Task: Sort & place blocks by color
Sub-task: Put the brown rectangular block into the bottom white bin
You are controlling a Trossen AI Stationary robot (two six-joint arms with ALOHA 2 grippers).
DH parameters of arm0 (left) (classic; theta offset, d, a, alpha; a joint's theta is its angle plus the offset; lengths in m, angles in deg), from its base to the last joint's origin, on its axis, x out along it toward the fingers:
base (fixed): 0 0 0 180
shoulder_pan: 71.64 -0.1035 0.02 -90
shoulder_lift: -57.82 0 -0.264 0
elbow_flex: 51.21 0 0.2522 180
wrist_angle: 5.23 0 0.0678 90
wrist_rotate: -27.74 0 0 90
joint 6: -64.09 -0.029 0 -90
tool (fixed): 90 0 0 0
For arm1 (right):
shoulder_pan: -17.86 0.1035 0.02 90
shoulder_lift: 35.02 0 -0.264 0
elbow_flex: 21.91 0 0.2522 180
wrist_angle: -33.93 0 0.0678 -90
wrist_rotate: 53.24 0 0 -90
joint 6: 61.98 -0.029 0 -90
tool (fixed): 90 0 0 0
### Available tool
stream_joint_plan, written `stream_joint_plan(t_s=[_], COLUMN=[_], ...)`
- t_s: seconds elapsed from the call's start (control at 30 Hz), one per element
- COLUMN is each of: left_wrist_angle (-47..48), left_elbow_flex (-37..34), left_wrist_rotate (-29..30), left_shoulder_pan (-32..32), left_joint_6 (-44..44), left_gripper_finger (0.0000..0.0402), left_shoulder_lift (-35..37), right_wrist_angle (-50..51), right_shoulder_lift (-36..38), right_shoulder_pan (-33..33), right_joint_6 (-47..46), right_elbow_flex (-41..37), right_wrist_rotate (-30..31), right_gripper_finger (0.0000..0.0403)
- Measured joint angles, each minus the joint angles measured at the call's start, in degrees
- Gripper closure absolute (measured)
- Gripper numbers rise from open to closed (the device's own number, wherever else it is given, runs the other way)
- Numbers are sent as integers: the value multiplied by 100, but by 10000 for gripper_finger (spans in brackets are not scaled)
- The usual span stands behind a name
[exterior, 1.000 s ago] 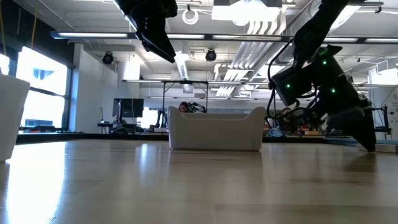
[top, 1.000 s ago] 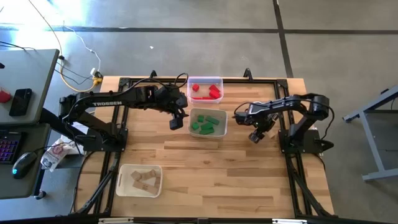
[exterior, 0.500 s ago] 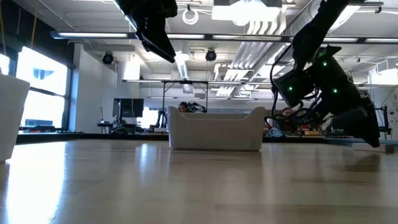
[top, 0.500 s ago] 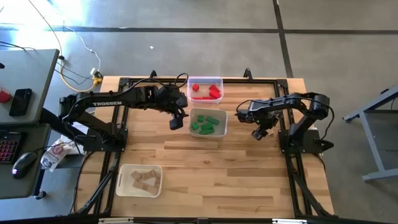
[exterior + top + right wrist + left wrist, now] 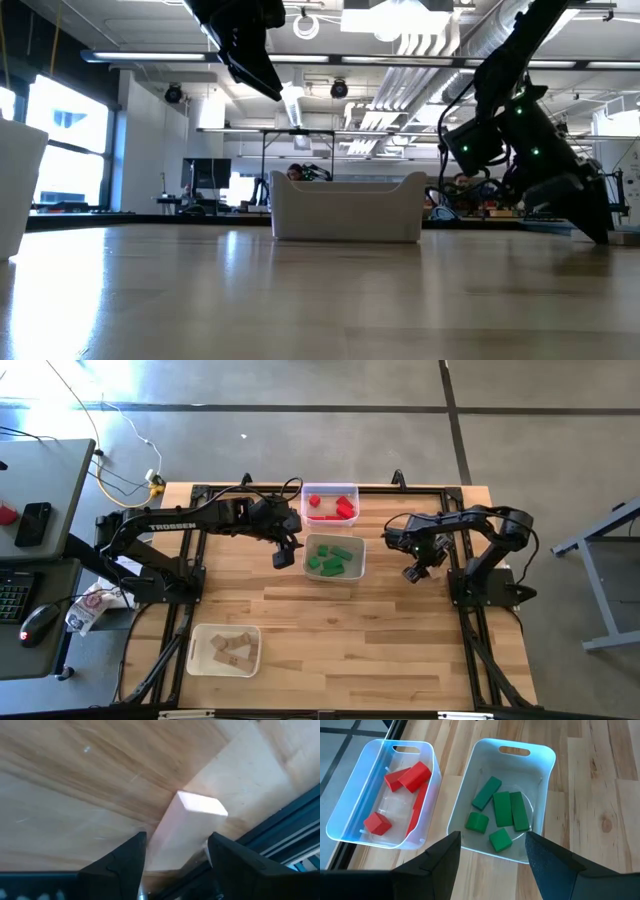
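Right gripper (image 5: 414, 572) drifted rightward — jaws starting to close around a wooden block (image 5: 186, 831); left gripper (image 5: 283, 556) gapes (empty).

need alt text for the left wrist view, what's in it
Two clear trays sit side by side on a wooden table: one tray holds red blocks, the other tray holds five green blocks. The left gripper hangs open above the green tray's near edge, holding nothing.
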State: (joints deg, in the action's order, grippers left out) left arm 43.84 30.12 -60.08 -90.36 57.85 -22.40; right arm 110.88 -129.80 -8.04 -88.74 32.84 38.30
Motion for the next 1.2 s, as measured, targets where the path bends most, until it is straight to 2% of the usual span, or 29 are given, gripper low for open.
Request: stream_joint_plan(t_s=[0.1, 0.3, 0.37, 0.6, 1.2], left_wrist_angle=[-2, 0, 0, 0, -4], left_elbow_flex=[0, 0, -1, 0, -2], left_wrist_rotate=[0, 0, 0, 1, -61], left_shoulder_pan=[0, 0, 0, 0, 0], left_joint_6=[0, 0, 0, 0, 152], left_gripper_finger=[192, 192, 192, 192, 192], left_shoulder_lift=[0, 0, 0, 0, 0], right_wrist_angle=[-17, 10, 65, 102, -118], right_shoulder_lift=[-9, -12, -16, 59, 1487], right_shoulder_pan=[5, 6, 5, 262, 1744], right_joint_6=[94, -49, -39, -34, -1196], right_elbow_flex=[22, 24, 9, 7, 832], right_wrist_rotate=[-107, -161, -167, -124, -45], right_gripper_finger=[216, 304, 319, 319, 319])
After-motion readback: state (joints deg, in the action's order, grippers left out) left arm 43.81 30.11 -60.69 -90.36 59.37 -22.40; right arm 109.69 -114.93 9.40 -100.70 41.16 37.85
